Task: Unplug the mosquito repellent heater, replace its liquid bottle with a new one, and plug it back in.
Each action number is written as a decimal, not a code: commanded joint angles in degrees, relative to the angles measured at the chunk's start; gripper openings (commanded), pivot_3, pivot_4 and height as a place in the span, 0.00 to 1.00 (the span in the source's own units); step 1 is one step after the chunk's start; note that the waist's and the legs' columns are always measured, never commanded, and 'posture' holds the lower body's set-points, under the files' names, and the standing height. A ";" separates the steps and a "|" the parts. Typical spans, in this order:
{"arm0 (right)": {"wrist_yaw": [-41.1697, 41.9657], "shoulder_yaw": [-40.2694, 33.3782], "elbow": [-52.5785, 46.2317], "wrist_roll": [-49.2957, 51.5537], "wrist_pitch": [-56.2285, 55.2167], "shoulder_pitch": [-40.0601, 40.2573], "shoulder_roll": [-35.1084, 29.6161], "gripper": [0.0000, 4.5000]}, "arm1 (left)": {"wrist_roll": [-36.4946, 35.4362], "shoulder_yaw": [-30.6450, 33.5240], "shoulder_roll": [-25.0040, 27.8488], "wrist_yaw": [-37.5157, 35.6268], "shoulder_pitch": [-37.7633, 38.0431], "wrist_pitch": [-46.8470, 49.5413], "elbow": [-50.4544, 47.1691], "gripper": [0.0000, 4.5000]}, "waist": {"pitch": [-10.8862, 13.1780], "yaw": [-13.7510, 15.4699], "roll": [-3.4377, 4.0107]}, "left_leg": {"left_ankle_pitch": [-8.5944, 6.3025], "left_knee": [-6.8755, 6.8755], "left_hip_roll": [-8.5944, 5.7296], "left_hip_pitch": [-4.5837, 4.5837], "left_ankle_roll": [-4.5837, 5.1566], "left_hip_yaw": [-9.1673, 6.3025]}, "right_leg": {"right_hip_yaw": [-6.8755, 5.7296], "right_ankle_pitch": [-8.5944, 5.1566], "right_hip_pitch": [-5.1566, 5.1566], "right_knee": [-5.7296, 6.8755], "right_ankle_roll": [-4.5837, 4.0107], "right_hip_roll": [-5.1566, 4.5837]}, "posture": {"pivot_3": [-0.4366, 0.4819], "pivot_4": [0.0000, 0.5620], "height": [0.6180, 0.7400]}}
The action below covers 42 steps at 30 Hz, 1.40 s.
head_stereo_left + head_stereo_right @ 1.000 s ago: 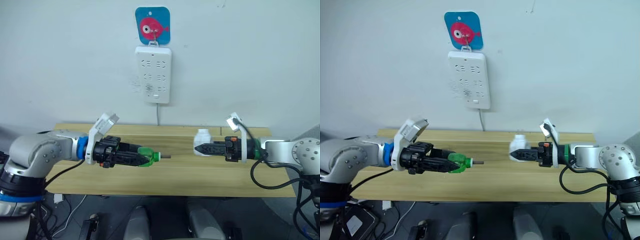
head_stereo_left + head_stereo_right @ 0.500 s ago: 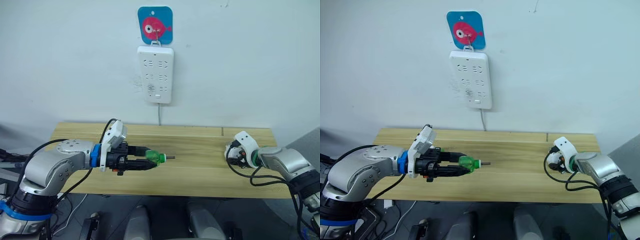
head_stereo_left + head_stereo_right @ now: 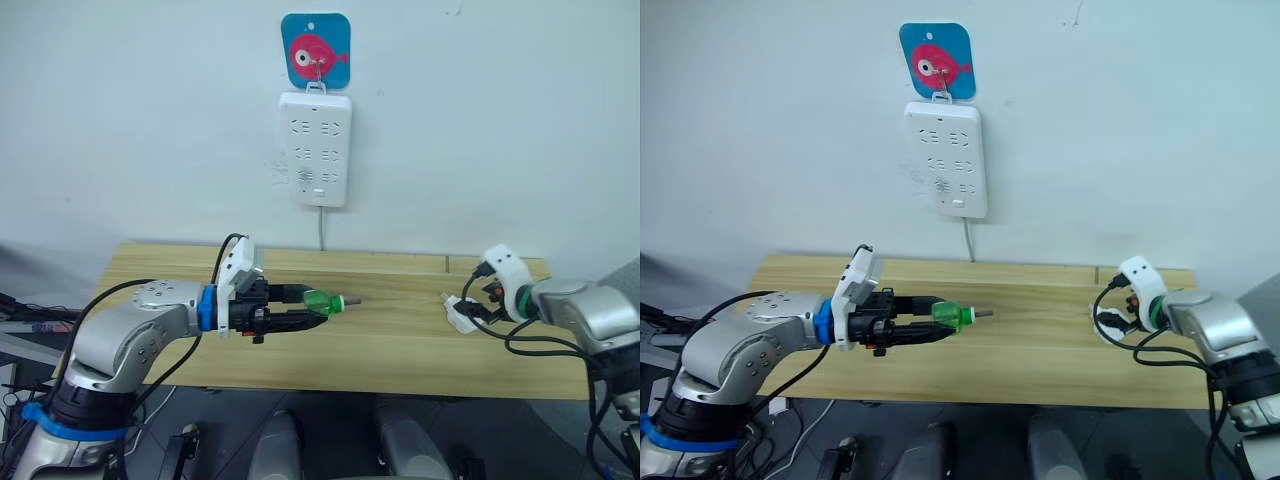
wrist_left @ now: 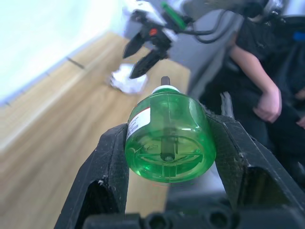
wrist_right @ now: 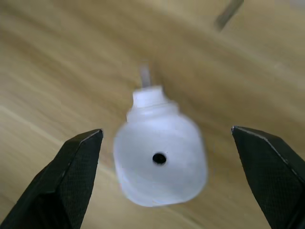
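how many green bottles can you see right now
1: the green bottle, clamped in the left gripper above the table. A second may be out of view.

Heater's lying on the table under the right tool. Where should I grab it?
Grip the mosquito repellent heater across its rounded white body, coming straight down from above. It lies loose on the table, and the right tool already hangs open with a finger on either side.

Plain white wall [image 3: 520, 120] behind. Long white plastic power strip [image 3: 315, 148] hangs upright from blue square hook plate with pink fish [image 3: 317, 50]; white cord [image 3: 321, 228] drops behind light wooden bench [image 3: 390, 350]. Dark grey floor [image 3: 220, 430] below bench.
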 commanded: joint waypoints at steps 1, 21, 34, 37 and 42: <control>-0.44 -15.12 -14.86 14.24 8.80 1.74 5.49 1.00 | 1.19 2.67 -5.67 6.19 -0.96 -4.53 -1.18 0.50 | -0.01 -0.07 -0.01 | 0.00 0.00 0.00 0.00 0.00 -0.02 | -0.01 0.00 0.02 0.01 0.00 0.01 | 0.34 0.34 0.87; -42.98 -21.20 -25.51 53.77 1.76 2.30 47.09 1.00 | 8.27 0.67 -22.74 18.06 -2.45 -15.64 0.67 0.50 | -0.08 -1.73 -0.01 | 0.02 0.30 -0.02 0.13 -0.03 -0.09 | 0.04 0.00 0.00 0.69 0.01 0.13 | 0.32 0.30 0.87; -44.99 -15.96 -24.55 58.69 -2.34 2.40 45.65 0.21 | 9.01 -0.78 -23.98 18.18 -0.64 -18.13 0.31 0.50 | -0.09 -1.70 -0.01 | 0.02 0.28 -0.01 0.12 -0.03 -0.10 | 0.04 0.00 -0.01 0.69 0.00 0.14 | 0.34 0.29 0.87; -45.30 -15.41 -24.43 60.57 -2.78 2.37 45.02 0.18 | 9.12 -1.35 -23.86 17.77 -0.40 -18.56 0.16 0.50 | -0.09 -1.70 0.00 | 0.02 0.28 0.02 0.13 -0.03 -0.11 | 0.02 0.00 -0.01 0.70 0.00 0.17 | 0.34 0.29 0.87; -45.57 -14.59 -24.54 62.83 -3.28 2.60 43.66 0.18 | 8.95 -1.69 -23.92 18.06 0.25 -18.56 -0.02 0.50 | -0.09 -1.70 -0.01 | 0.02 0.28 0.02 0.12 -0.02 -0.11 | 0.04 0.00 -0.01 0.69 0.00 0.16 | 0.34 0.29 0.87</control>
